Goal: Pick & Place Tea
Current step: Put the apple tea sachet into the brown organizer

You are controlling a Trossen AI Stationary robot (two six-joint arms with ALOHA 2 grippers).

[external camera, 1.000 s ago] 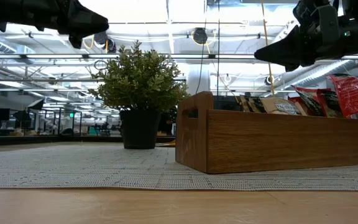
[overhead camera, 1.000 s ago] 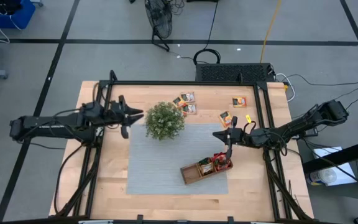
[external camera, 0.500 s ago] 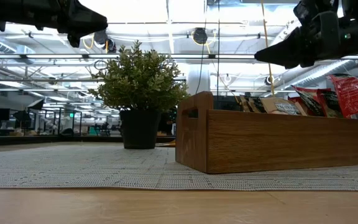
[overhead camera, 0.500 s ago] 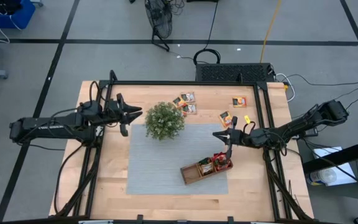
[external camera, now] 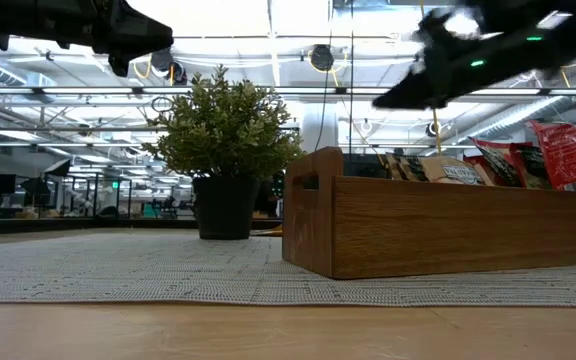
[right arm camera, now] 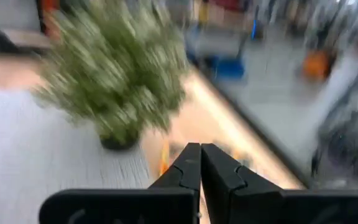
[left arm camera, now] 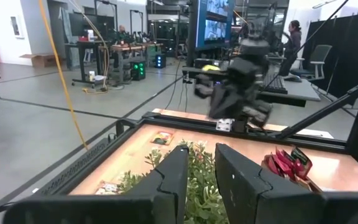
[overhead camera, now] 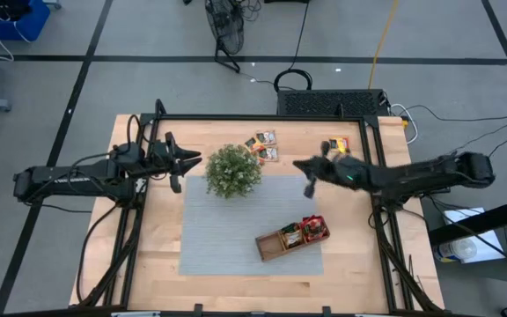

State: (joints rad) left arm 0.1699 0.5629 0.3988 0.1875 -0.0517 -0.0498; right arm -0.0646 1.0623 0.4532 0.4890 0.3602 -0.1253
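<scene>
With several red tea sachets (overhead camera: 313, 228) already standing in the brown wooden three-compartment tray (overhead camera: 271, 246) in front of the small green potted plant (overhead camera: 232, 170), I count a few sachets (overhead camera: 263, 146) left on the bare table behind it. I have my right gripper (overhead camera: 304, 176) beside the plant, clenched and empty. My left gripper (overhead camera: 188, 162) waits on the plant's other side, jaws slightly parted, holding nothing.
</scene>
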